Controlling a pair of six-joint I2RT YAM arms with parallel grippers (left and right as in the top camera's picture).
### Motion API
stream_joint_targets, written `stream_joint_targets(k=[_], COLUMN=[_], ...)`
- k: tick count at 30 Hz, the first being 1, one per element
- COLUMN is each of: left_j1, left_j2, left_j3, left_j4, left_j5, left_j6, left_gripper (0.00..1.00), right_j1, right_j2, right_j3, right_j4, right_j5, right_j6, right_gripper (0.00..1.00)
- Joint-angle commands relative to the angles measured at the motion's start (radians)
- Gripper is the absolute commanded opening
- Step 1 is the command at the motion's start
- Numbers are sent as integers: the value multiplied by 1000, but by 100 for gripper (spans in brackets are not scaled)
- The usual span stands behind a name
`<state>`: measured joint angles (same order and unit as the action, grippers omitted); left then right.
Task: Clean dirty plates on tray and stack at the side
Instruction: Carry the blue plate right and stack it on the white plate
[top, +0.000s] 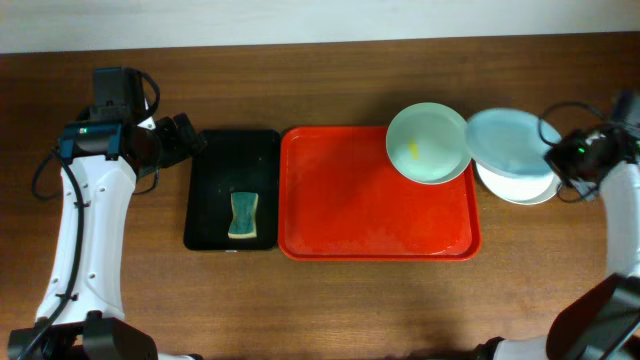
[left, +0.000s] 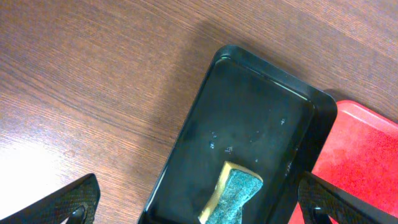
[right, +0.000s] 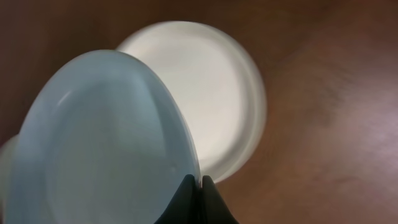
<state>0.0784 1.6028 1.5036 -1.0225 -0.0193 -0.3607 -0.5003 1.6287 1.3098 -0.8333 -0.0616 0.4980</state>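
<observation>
Right gripper was clamped on the rim of a pale blue round plate, above a white round plate just right of the large red plastic tray; a yellow-smeared pale green round plate lay on that tray's far right corner; left gripper hovered left of it, jaws wide apart; only its wrist view showed droplets in the black rectangular tray.

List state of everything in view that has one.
left gripper, open, empty, beside black tray.
right gripper, shut on blue plate rim.
blue plate, held over white plate, no smear visible.
white plate, on table right of red tray.
green plate, on red tray, yellow smear.
sponge, lying in black tray, untouched.
</observation>
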Motion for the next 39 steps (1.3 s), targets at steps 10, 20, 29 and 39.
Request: stream_joint_targets(k=[10,20,29,39], left_j1=[5,5,5,5], left_j2=[-2,-2,-2,-2], left_j3=[9,9,9,9], left_j4=[-1,-1,-1,-1], left_j5=[-4,-4,-4,-4], left_j6=[-10,-10,-10,-10], left_gripper=[99,99,99,99], right_j1=[-113,-47,240,358], right_j2=[218,219,219,224], right_j3=[3,3,3,3], right_j4=[99,182,255,270], right_j5=[-40,-175,-140,-16], right_j6=[12,-222,-576,-580], right_gripper=[4,75,50,41])
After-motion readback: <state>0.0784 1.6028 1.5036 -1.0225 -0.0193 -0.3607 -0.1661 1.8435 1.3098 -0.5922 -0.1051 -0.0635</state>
